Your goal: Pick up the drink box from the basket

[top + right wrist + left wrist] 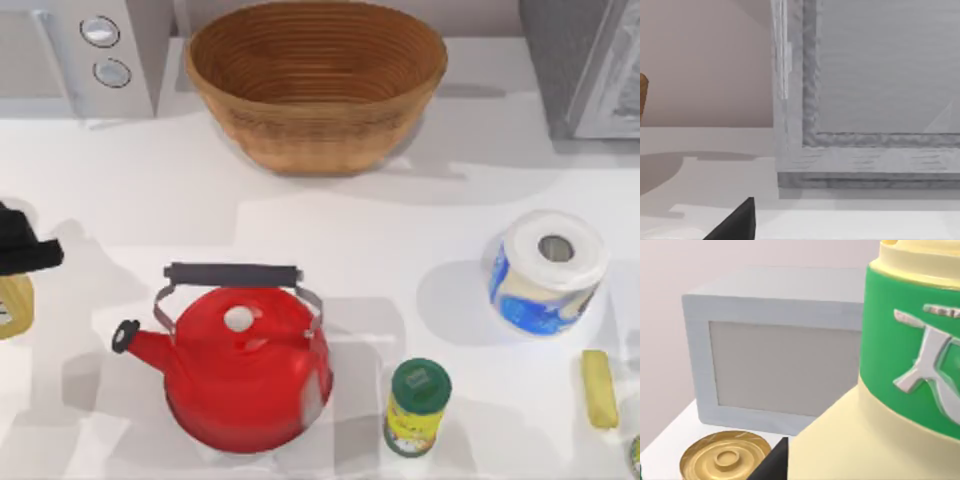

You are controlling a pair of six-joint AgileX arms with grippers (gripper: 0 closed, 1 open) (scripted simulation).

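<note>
The drink box [890, 365], pale yellow with a green band, looms close in the left wrist view. In the top view a pale yellow part of the drink box [12, 305] pokes out under my left gripper [22, 248] at the table's far left edge. That gripper is shut on the box, well away from the basket. The brown woven basket [316, 85] stands at the back centre and its inside looks bare. A dark part of my right gripper [735, 225] shows in the right wrist view, facing a grey appliance, with the basket's rim [642, 95] off to one side.
A red kettle [240, 365] stands at the front centre, with a green-lidded jar [417, 405] beside it. A paper roll [548, 270] and a small yellow bar [598, 388] lie to the right. A microwave [80, 55] and a grey cabinet [585, 65] flank the basket. A gold-lidded can [725, 457] sits near the microwave.
</note>
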